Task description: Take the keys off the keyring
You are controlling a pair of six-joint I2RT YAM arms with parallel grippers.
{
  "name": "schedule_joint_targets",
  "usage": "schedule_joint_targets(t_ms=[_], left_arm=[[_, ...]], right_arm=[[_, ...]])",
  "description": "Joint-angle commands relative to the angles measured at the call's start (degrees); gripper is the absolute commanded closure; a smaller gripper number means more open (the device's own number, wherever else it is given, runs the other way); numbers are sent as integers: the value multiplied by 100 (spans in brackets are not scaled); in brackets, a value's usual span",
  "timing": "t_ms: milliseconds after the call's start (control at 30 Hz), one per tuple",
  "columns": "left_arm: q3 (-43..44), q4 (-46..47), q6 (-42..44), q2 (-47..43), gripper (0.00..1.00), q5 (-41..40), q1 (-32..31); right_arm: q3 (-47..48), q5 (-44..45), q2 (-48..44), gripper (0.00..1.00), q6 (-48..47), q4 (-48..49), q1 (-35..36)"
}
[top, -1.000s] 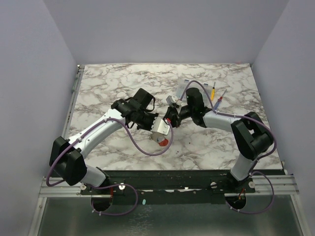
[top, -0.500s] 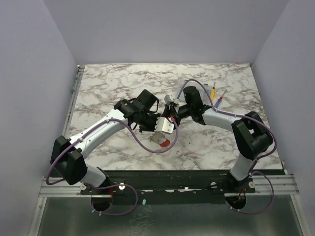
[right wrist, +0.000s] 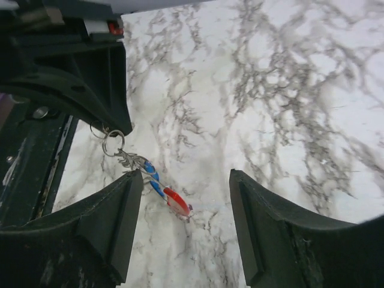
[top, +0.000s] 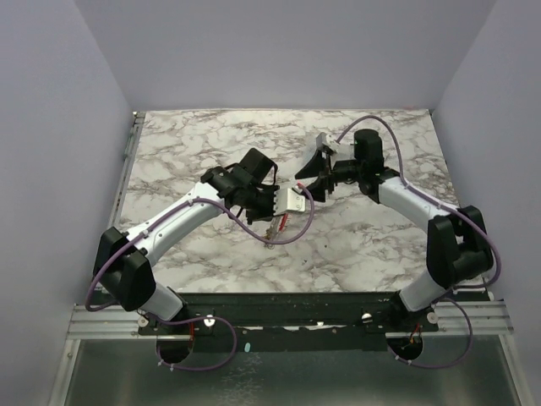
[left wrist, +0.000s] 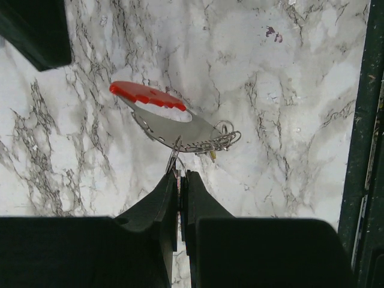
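Observation:
My left gripper [left wrist: 179, 175] is shut on the thin wire keyring [left wrist: 174, 153], and the bunch hangs from it above the marble table. From that ring hangs a silvery flat piece with a red head [left wrist: 157, 107], beside a tangle of small rings [left wrist: 221, 140]. In the right wrist view the keyring [right wrist: 111, 143] hangs under the left gripper's fingers [right wrist: 90, 90], with the keys [right wrist: 150, 177], blue-headed and red-headed, trailing down. My right gripper [right wrist: 186, 201] is open and holds nothing, a short way from the bunch. In the top view the keys [top: 275, 227] dangle below the left gripper [top: 281, 216], and the right gripper [top: 313, 173] is to their upper right.
The marble table [top: 194, 144] stretches to grey walls at the back and sides. A black metal rail [left wrist: 360, 150] runs along the table's near edge. Purple cables loop from both arms, one [top: 296, 233] passing close under the left gripper.
My right gripper has opened and drawn back towards the far right, away from the bunch. The left gripper stayed shut and held the keyring at about the same place.

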Motion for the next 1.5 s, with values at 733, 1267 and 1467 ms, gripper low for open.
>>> schedule_joint_targets(t_ms=[733,1267,1467], left_arm=[[308,775,-1834,445,100,880,188],[251,978,-2250,475,100,1188,359],[243,975,-2252,445,100,1238,373]], right_arm=[[-973,207,-1560,31,-365,-685,-280],[-1283,1066,-1231,53,-501,320,681],[-1396,1281,-1142,54,-539,563,733]])
